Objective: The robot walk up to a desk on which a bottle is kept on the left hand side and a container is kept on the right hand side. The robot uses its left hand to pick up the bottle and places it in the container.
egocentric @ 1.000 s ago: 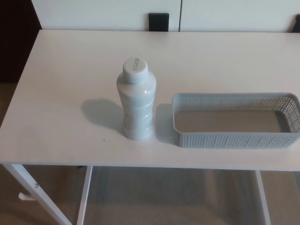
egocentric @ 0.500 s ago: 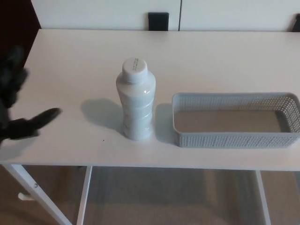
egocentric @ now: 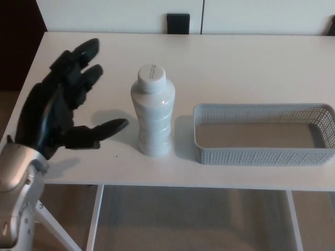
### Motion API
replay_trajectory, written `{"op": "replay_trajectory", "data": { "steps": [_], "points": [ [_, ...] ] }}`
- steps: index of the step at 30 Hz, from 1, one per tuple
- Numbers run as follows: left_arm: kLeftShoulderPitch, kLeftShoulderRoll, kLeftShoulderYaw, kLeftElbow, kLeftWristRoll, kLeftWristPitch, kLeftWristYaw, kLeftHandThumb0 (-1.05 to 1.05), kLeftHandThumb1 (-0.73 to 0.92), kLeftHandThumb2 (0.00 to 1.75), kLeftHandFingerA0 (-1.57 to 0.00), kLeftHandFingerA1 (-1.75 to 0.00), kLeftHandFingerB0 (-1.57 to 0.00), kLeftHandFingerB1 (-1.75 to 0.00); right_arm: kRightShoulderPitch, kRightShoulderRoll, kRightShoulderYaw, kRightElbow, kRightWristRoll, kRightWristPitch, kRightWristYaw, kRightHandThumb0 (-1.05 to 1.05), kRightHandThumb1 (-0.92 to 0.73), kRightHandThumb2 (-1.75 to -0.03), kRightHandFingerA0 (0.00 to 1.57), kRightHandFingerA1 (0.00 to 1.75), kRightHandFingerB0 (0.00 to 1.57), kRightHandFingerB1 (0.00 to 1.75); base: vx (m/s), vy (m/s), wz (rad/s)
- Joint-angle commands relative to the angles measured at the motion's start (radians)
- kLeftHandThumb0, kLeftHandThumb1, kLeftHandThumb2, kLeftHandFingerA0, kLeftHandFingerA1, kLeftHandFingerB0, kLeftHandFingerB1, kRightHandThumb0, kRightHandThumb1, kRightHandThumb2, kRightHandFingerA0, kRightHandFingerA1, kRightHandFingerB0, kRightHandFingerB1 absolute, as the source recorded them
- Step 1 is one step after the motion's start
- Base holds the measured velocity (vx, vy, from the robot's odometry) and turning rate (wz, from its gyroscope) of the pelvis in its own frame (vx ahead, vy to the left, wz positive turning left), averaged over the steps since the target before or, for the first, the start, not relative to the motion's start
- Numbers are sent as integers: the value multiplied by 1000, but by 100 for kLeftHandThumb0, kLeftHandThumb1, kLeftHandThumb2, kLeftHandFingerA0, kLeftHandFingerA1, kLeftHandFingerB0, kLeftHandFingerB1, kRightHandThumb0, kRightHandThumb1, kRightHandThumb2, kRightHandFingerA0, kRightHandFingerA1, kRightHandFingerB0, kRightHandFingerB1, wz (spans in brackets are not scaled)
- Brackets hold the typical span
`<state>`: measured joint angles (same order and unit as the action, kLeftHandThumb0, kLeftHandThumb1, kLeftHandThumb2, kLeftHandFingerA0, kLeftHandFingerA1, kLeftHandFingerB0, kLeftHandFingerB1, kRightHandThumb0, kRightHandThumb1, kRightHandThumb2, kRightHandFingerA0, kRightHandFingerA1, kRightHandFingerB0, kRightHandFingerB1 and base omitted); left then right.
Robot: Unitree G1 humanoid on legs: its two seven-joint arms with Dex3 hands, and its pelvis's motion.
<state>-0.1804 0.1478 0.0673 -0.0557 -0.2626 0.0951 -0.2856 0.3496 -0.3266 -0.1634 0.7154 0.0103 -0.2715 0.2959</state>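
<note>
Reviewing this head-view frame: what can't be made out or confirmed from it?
- Right hand: not in the head view at all.
- Bottle: the print on its cap is too small to read; its contents are hidden by its opaque white body.
- Basket: its right end is cut off by the picture's edge.
- Left hand: open beside the bottle; its height above the desk cannot be told.

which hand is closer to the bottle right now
Left. The left hand is open just to the left of the bottle, thumb pointing at it without touching. The right hand is not in view.
</note>
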Motion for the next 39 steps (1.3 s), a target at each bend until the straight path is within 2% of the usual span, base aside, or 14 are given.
{"op": "replay_trajectory", "data": {
  "steps": [1,4,5,7,8,9,10,12,13,14,15,20,30,39],
  "points": [
    [-30,-11,-54,-51,3,159,26,-48,34,64,-9,-41,-6,-29,2,-3,-2,-49,22,54,10,-39,-68,-70,24,45,18,39,0,0,0],
    [-29,-28,-82,-56,12,159,28,-39,30,70,-8,-46,0,-31,19,-3,0,-111,18,94,4,-38,-69,-69,22,44,19,39,0,0,0],
    [-28,-32,-89,-54,17,153,29,-42,37,52,-14,-36,-10,-25,14,-4,1,-103,12,91,1,-39,-69,-69,23,43,20,38,0,0,0],
    [-31,-42,-101,-44,25,146,30,-47,33,55,-12,-39,-9,-28,0,-4,2,-84,7,87,-3,-40,-68,-70,24,44,20,39,0,0,0],
    [-32,-44,-106,-40,29,145,31,-36,28,72,-11,-49,0,-38,-5,-3,1,-79,8,86,-2,-40,-68,-70,24,44,20,39,0,0,0],
    [-32,-44,-106,-40,29,145,31,-36,28,72,-11,-49,0,-38,-5,-3,1,-79,8,86,-2,-40,-68,-70,24,44,20,39,0,0,0],
    [-38,-45,-113,-26,40,139,32,-42,33,66,-10,-44,-5,-27,-7,-4,1,-82,10,91,1,-39,-68,-70,25,44,19,38,0,0,0],
    [-42,-45,-116,-16,45,135,33,-42,33,66,-10,-44,-5,-27,-7,-4,1,-87,11,95,2,-39,-68,-70,25,44,19,38,0,0,0],
    [-56,-44,-124,12,58,134,34,-38,40,52,-11,-34,-6,-26,-13,-5,1,-70,9,88,3,-41,-68,-70,26,44,20,39,0,0,0],
    [-67,-42,-130,32,67,134,35,-38,40,52,-11,-34,-6,-26,-18,-5,2,-57,8,83,4,-41,-68,-70,26,44,20,39,0,0,0],
    [-79,-43,-133,51,69,140,35,-41,32,62,-6,-40,-9,-20,-21,-6,4,-47,3,77,1,-42,-67,-71,27,45,21,39,0,0,0],
    [-174,-68,-141,164,56,189,40,-42,31,67,-2,-34,-4,-20,-18,-1,3,-76,7,84,-4,-39,-69,-70,26,44,21,39,0,0,0],
    [-231,-103,-154,245,78,175,52,-44,34,64,-6,-39,-5,-15,-15,-7,15,-130,-11,118,-15,-42,-69,-71,25,44,20,39,0,0,0],
    [-265,-105,-177,369,130,132,54,-40,35,66,-6,-35,-1,-24,-53,-6,15,-108,-1,120,-13,-39,-69,-71,27,44,23,39,0,0,0]
  ]
}}
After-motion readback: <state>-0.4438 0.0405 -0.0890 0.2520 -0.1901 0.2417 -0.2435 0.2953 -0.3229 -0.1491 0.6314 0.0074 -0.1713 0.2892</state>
